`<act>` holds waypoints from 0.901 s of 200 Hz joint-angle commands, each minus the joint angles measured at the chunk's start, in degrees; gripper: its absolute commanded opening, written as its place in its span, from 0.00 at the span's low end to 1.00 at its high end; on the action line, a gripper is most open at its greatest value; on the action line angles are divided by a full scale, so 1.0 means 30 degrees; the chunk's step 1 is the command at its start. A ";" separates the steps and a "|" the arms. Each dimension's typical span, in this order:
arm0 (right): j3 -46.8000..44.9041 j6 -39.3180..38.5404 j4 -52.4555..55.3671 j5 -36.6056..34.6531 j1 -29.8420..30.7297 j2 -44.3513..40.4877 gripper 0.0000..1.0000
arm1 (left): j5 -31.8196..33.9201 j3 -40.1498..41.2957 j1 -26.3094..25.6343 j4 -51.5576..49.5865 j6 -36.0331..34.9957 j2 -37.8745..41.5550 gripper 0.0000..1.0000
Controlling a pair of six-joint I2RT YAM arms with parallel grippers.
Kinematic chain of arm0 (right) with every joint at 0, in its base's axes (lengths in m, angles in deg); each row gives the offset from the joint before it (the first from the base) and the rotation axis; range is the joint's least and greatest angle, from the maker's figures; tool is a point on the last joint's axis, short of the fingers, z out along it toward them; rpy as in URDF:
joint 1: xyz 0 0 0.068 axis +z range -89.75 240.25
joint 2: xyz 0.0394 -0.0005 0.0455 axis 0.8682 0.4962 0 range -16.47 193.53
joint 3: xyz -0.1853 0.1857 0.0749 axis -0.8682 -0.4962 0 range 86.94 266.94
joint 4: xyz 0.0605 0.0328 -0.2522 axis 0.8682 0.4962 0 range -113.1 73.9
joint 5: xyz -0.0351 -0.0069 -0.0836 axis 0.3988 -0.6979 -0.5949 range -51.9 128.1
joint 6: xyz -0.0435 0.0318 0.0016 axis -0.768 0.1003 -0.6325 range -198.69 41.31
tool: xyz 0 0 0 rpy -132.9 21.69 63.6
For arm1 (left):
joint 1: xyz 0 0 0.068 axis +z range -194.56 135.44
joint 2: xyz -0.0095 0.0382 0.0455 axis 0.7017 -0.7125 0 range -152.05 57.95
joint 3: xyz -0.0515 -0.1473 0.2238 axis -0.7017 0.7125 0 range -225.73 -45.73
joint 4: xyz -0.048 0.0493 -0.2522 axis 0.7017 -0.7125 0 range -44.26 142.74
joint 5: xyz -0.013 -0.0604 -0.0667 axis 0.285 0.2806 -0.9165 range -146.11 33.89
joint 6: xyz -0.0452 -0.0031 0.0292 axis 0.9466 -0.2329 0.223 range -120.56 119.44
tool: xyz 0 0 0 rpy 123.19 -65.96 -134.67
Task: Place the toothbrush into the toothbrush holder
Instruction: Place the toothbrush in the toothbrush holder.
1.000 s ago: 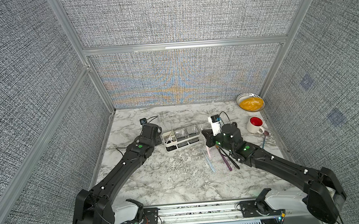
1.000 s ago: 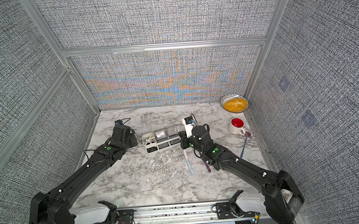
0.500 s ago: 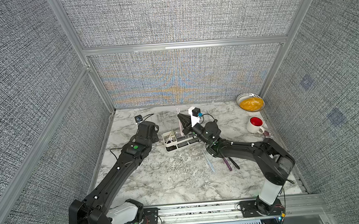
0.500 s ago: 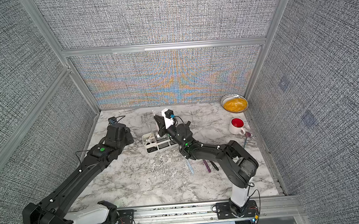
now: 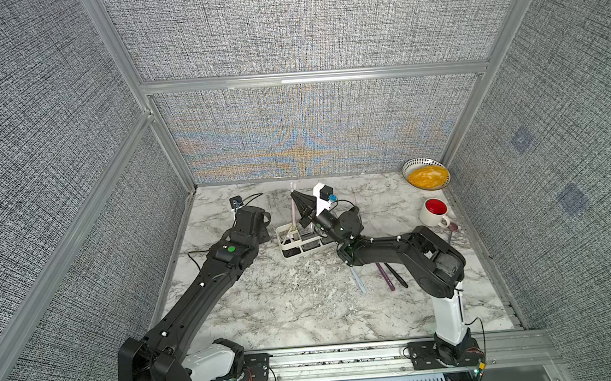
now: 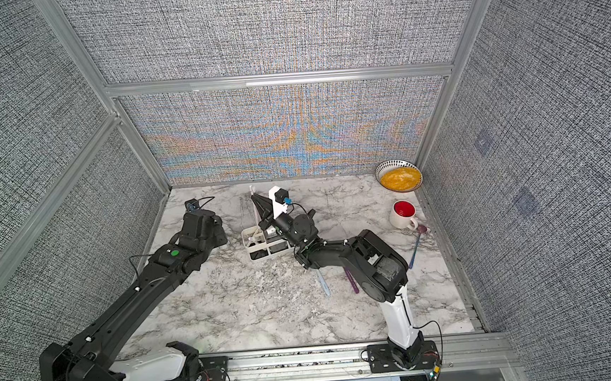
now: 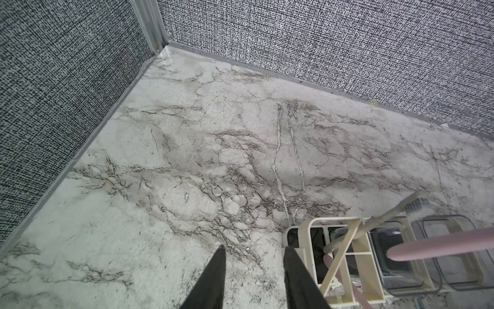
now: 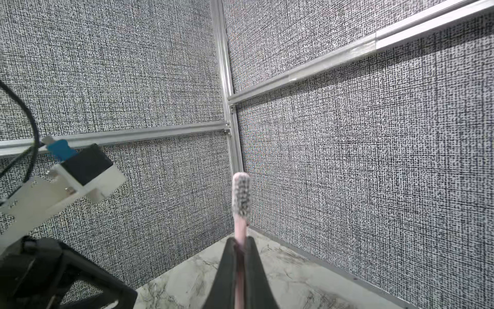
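1. Low in the frame, right of centre, a pale blue toothbrush [image 5: 358, 282] and a purple toothbrush [image 5: 385, 277] lay loose on the marble table [image 5: 268, 311] beside the right arm.
2. At mid-frame the white toothbrush holder [image 5: 282, 242] stood between the two wrists. A grey toothbrush [image 7: 395, 211] leaned out of its end section with the diagonal bar.
3. The left gripper [image 7: 254, 267] hung well above the table, left of the holder, jaws partly apart with nothing between them. Both jaws were clear of the frame's end wall.
4. The right gripper [image 8: 241, 239], above the holder, was clamped tight on the pink toothbrush [image 5: 293, 214], held near upright, bristles up. Its handle end was still in the air above the holder; over which section could not be told.
5. Farther back, a white mug [image 5: 431, 220] stood at the right edge, and a yellow-filled bowl [image 5: 413, 164] sat in the table's far right corner.
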 commanded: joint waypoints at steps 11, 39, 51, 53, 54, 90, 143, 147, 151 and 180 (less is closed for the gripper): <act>-0.0318 0.0425 -0.1294 0.0009 0.0133 0.0235 0.05 | 0.0142 0.0049 0.0058 0.0246 -0.0183 -0.0039 0.39; -0.0699 0.0310 -0.1503 -0.0280 0.0329 0.0446 0.05 | 0.0101 0.0222 0.0057 0.0270 -0.0158 0.0260 0.39; -0.0760 0.0179 -0.1527 -0.0398 0.0395 0.0565 0.05 | 0.0112 0.0409 0.0054 0.0431 -0.0183 0.0597 0.39; -0.0750 0.0179 -0.1539 -0.0427 0.0396 0.0601 0.05 | 0.0110 0.0438 0.0076 0.0467 -0.0183 0.0658 0.39; -0.0773 0.0174 -0.1551 -0.0432 0.0411 0.0617 0.05 | 0.0115 0.0452 0.0064 0.0473 -0.0183 0.0688 0.39; -0.0712 -0.0251 -0.2009 -0.0987 0.0593 0.1299 0.05 | 0.0280 0.0613 0.0070 0.0458 -0.0324 0.1262 0.39; -0.0386 -0.1665 -0.2962 -0.2526 0.1213 0.2864 0.05 | 0.0217 0.0550 0.0054 0.0069 -0.0476 0.1508 0.39; -0.0385 -0.1815 -0.3066 -0.2682 0.1266 0.2971 0.05 | 0.0232 0.0554 0.0053 0.0041 -0.0476 0.1551 0.39; -0.0385 -0.1980 -0.3190 -0.2811 0.1315 0.3071 0.05 | 0.0247 0.0544 0.0053 0.0040 -0.0474 0.1592 0.39; -0.0212 -0.2832 -0.3613 -0.3495 0.1481 0.3746 0.05 | 0.0214 0.0529 0.0072 0.0040 -0.0478 0.1721 0.39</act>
